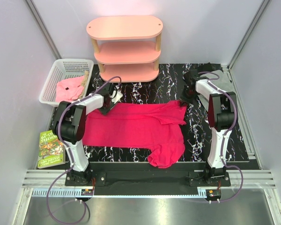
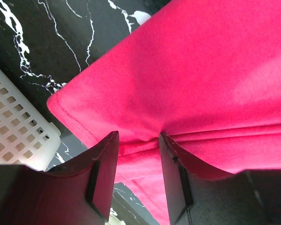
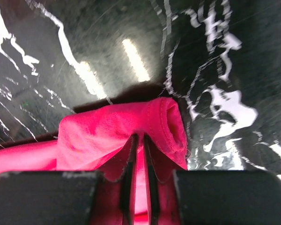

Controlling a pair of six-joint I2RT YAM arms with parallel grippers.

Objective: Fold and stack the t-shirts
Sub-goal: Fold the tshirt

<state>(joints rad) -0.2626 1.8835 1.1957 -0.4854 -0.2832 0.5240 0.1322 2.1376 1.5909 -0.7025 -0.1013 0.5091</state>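
The crimson-red t-shirt (image 1: 131, 126) lies spread on the black marble table (image 1: 225, 136), with one part hanging over the near edge. My left gripper (image 1: 110, 102) is at the shirt's far left corner. In the left wrist view the left gripper (image 2: 138, 136) has its jaws apart, with the red cloth (image 2: 201, 70) lying under and between them. My right gripper (image 1: 186, 97) is at the shirt's far right corner. In the right wrist view the right gripper (image 3: 139, 137) is shut on a bunched hem of the red cloth (image 3: 98, 131). The grey t-shirt lies at the far right corner of the table.
A white basket (image 1: 61, 65) with a pink cloth (image 1: 71, 88) in it stands at the far left; its wall shows in the left wrist view (image 2: 14, 126). A pink three-tier shelf (image 1: 126, 47) stands at the back. A book (image 1: 50, 149) lies on the near left corner of the table.
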